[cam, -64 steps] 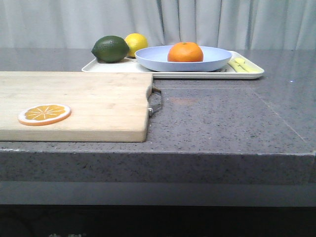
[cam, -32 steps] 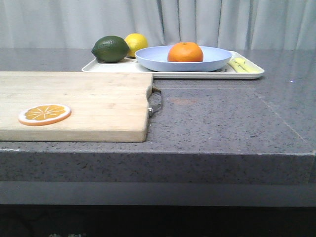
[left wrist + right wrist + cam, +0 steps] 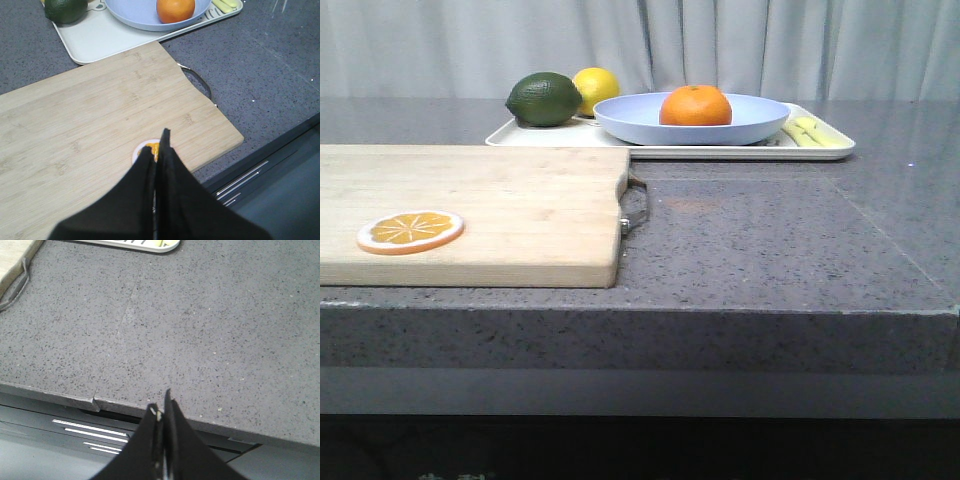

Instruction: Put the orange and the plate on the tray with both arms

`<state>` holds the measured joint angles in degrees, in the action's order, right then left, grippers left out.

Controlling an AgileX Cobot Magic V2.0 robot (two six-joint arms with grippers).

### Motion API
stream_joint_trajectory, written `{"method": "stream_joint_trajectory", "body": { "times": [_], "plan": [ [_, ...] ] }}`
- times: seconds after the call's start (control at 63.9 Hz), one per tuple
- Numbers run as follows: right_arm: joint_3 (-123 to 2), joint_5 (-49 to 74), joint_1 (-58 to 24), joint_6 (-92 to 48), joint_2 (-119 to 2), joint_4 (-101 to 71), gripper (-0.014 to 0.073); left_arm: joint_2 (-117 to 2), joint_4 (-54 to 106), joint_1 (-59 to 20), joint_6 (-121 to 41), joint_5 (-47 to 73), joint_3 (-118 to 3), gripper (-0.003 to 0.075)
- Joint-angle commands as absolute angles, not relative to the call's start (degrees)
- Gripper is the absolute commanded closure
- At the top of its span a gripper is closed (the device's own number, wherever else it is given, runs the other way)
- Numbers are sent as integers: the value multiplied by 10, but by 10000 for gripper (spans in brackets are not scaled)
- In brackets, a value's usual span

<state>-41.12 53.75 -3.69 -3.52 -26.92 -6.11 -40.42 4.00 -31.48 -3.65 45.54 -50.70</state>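
Your left tool [image 3: 157, 150] is hanging above the wooden cutting board [image 3: 470, 210], fingers pressed together on nothing, its tips over the orange slice [image 3: 410, 231]. Your right tool [image 3: 162, 407] is also closed and empty, pointing down at the near edge of the counter [image 3: 215, 330]. The orange [image 3: 695, 105] is sitting in the plate [image 3: 760, 118], and the plate is resting on the tray [image 3: 820, 150], at 12 o'clock on the counter, beyond the board

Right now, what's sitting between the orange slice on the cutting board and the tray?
Only bare wood: in the left wrist view, the cutting board runs uninterrupted from the orange slice to the tray, whose near edge sits beside the board's far edge.
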Motion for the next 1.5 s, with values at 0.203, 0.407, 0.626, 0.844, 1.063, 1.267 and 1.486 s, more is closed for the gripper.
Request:
{"method": "stream_joint_trajectory", "body": {
  "times": [0.203, 0.407, 0.626, 0.844, 1.063, 1.267, 1.486],
  "plan": [
    [-425, 496, -36, -41, -272, -58, 662, -400, 47, -316, -32, 409, -515, 738],
    [-425, 498, -36, -41, -272, -58, 662, -311, 40, -240, -38, 310, -425, 738],
    [-425, 498, -36, -41, -272, -58, 662, -150, 40, -99, -38, 131, -229, 738],
    [-425, 498, -36, -41, -272, -58, 662, -36, 63, -25, -38, 0, -62, 738],
    [-425, 498, -36, -41, -272, -58, 662, 15, 79, -19, -38, -24, 4, 738],
    [-425, 500, -36, -41, -272, -58, 662, 15, 79, -19, -38, -21, 4, 738],
    [-425, 500, -36, -41, -272, -58, 662, 13, 79, -19, -38, -21, 4, 738]
  ]
}}
